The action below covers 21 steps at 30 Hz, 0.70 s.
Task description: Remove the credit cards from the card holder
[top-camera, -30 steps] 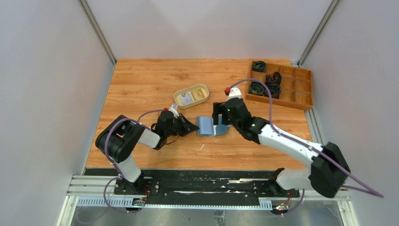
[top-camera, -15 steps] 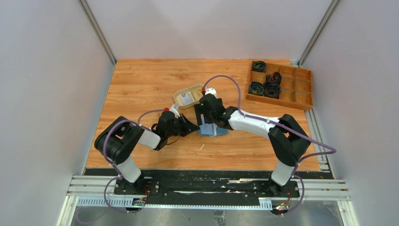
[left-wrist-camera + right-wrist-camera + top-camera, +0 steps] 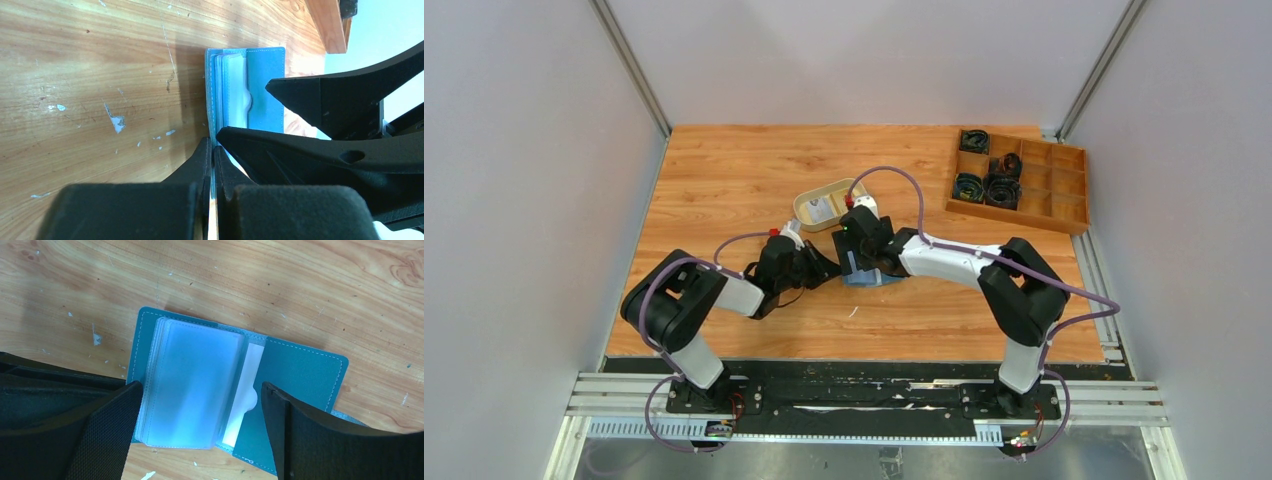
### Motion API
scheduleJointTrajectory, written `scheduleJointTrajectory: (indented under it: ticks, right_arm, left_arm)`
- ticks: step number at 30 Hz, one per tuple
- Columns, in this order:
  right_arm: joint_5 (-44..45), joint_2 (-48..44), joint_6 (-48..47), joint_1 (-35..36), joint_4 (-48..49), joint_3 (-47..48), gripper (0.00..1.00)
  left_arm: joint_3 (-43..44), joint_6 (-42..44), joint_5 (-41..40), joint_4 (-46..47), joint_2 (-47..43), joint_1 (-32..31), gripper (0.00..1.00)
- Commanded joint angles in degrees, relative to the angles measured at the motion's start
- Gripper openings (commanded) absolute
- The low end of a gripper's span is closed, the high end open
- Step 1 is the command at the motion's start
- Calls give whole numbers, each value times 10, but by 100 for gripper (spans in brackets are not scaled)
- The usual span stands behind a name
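Card holder point(image 3: 300, 375) open between right jaws

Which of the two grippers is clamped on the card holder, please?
The left gripper: its fingers pinch the edge of the blue card holder, whereas the right gripper hangs open above it, a finger on each side.

Robot lab cell, white panel walls point(image 3: 524, 200), alu rail point(image 3: 1124, 405), wood tabletop point(image 3: 724, 170)

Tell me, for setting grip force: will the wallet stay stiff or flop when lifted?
Probably floppy: the wallet lies open at a fold, so a flap would likely swing. Its clear sleeves look loose and slick, apt to fan. Thin, so probably light.
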Motion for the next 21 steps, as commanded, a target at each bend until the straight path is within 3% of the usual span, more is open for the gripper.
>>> scheduleJointTrajectory:
  ticks: [1, 21]
  right_arm:
    - [10, 22, -5, 8, -32, 4, 92]
    - [132, 67, -92, 10, -131, 52, 98]
  left_arm:
    - [-3, 11, -23, 8, -19, -4, 0]
    - [-11, 26, -42, -15, -43, -4, 0]
